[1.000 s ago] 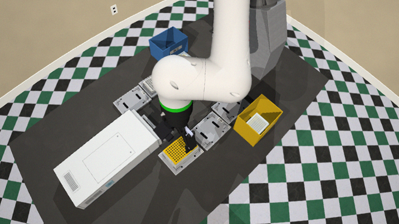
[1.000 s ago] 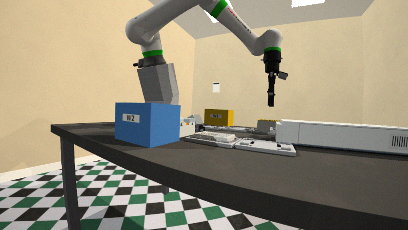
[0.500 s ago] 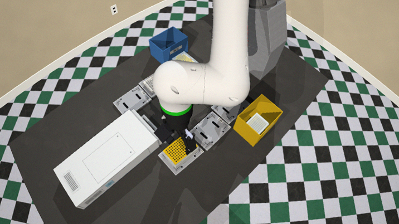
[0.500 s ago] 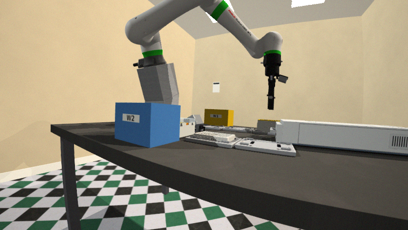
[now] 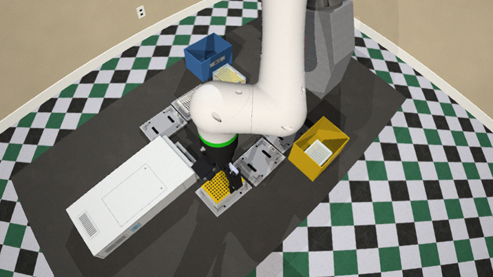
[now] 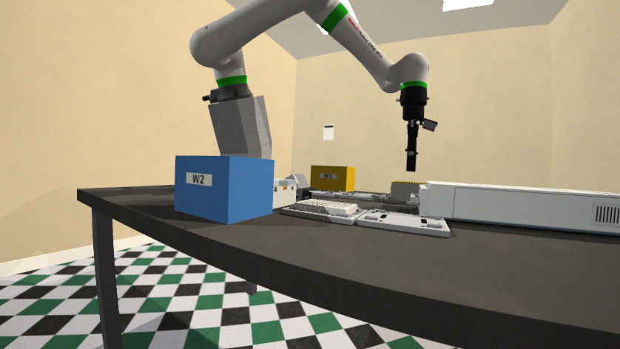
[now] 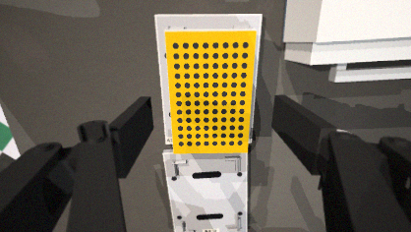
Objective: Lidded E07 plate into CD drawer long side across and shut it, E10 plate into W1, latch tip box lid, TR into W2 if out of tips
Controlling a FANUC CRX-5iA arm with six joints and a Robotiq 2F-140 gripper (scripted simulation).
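Tip rack (image 7: 210,88): yellow top, rows of dark holes, seated on a grey deck plate (image 7: 159,25) on the counter (image 6: 303,255), just beside the white cooler (image 5: 133,195). I cannot tell from here whether the holes hold tips.

Pincer (image 6: 410,166): I have it hanging above the rack, apart from it, part open, holding nothing; its fingers straddle the rack in the wrist view.

Yellow bin (image 5: 303,160): upright, clear plate (image 5: 318,151) inside.

Blue bin (image 6: 223,188): upright, tip box (image 5: 228,75) beside it.

Vacant deck plate (image 7: 206,197): adjoining the rack's.
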